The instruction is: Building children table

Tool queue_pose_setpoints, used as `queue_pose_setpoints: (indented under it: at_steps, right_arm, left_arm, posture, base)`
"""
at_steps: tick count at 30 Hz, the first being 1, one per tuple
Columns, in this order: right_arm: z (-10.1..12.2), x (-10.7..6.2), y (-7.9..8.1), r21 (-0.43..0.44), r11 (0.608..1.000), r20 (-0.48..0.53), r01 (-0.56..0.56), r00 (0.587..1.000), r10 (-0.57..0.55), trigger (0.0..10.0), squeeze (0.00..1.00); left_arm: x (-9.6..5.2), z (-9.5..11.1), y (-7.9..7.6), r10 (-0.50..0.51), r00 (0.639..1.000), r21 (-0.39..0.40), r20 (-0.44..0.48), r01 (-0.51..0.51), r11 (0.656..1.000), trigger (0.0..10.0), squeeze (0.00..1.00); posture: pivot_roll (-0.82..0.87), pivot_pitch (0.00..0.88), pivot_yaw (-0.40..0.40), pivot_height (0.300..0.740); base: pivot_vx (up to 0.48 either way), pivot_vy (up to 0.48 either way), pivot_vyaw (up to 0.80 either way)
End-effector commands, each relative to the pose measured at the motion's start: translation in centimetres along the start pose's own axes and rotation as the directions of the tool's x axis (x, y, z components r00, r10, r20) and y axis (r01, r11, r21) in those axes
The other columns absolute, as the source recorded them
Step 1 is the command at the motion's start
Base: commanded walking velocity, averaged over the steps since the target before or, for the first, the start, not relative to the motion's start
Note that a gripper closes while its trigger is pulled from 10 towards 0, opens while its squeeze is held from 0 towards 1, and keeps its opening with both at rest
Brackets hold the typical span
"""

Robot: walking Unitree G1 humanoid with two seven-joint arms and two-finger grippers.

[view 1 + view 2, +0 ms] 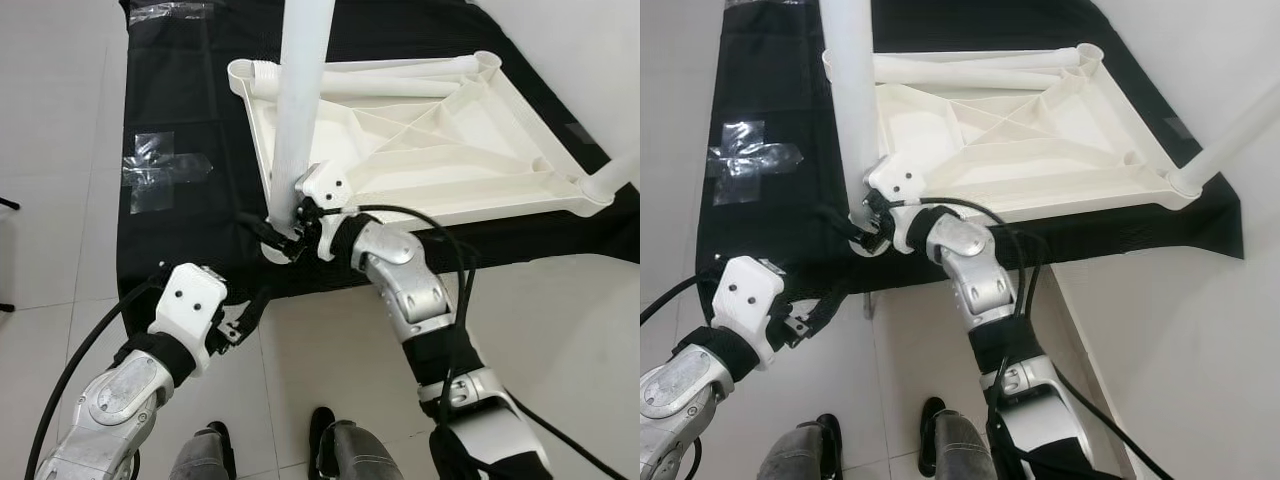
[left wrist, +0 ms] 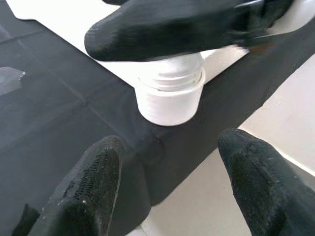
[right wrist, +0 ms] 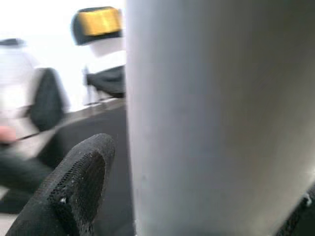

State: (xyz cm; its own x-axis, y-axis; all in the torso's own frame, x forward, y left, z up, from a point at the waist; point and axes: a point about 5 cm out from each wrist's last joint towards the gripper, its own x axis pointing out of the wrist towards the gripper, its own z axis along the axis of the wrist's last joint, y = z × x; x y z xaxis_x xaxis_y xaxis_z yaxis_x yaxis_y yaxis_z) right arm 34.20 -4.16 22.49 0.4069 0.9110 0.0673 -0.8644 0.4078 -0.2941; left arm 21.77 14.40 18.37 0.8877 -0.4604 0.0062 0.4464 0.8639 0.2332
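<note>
Upturned table panel (image 1: 430,140) on cloth (image 1: 190,100) on table (image 1: 320,340); leg (image 1: 300,110) upright at its near-left corner; loose leg (image 1: 400,88) lying along its far edge.

White tile floor (image 1: 60,150), black mat (image 1: 190,100)

The right arm reaches forward from the lower right, elbow bent, its silver forearm angled up and inward to the near edge of the black mat. The right gripper (image 1: 290,232) sits at that edge with its white wrist housing uppermost, its black fingers (image 3: 74,191) open around the base of the upright white leg (image 1: 300,110). The left arm comes in from the lower left, forearm rising toward the same edge. The left gripper (image 2: 172,182) hovers just short of the mat's near edge, fingers spread apart and holding nothing, pointing toward the right gripper.
</note>
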Motion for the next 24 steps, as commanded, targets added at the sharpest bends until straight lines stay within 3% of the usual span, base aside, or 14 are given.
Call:
queue_pose_setpoints:
  at_steps: [1,5,6,7,19,24]
  right_arm:
    - [-0.4,-0.1,0.3,0.016,0.993,0.002,-0.114,0.993,0.114,10.0,0.00]
    - [-0.4,-0.2,0.2,0.016,0.984,0.000,-0.178,0.984,0.178,10.0,0.00]
    - [-0.2,-0.3,-0.5,0.035,0.963,0.009,-0.268,0.963,0.268,3.4,0.00]
    - [0.1,-0.3,-1.0,0.052,0.954,0.021,-0.296,0.955,0.295,0.0,0.00]
    - [-0.1,-0.8,-1.8,0.089,0.952,0.045,-0.292,0.956,0.289,0.0,0.00]
    - [-1.9,-2.2,-1.0,0.112,0.980,0.008,-0.163,0.987,0.163,0.0,0.00]
  left_arm:
    - [-0.1,-0.3,-0.4,-0.013,1.000,-0.008,-0.014,0.013,1.000,10.0,0.00]
    - [-0.1,-0.3,-0.4,-0.012,1.000,-0.008,-0.015,0.012,1.000,10.0,0.00]
    - [-0.2,-0.3,-0.4,-0.013,1.000,-0.006,-0.017,0.013,1.000,10.0,0.00]
    - [-0.2,-0.3,-0.4,-0.013,1.000,-0.006,-0.017,0.013,1.000,10.0,0.00]
    - [-0.5,-0.3,-0.3,-0.011,1.000,-0.006,-0.023,0.011,1.000,10.0,0.00]
    - [-0.5,-0.3,-0.3,-0.019,0.999,-0.010,-0.027,0.018,1.000,10.0,0.00]
  posture:
    - [0.13,0.309,-0.150,0.740]
    - [0.14,0.310,-0.150,0.740]
    - [0.14,0.312,-0.149,0.740]
    - [0.14,0.313,-0.149,0.740]
    - [0.14,0.325,-0.140,0.740]
    - [0.12,0.328,-0.133,0.740]
  base:
    - [0.000,0.000,0.00]
    - [0.000,0.000,0.00]
    - [0.000,0.000,0.00]
    - [0.000,0.000,0.00]
    - [0.000,0.000,0.00]
    - [0.000,0.000,0.00]
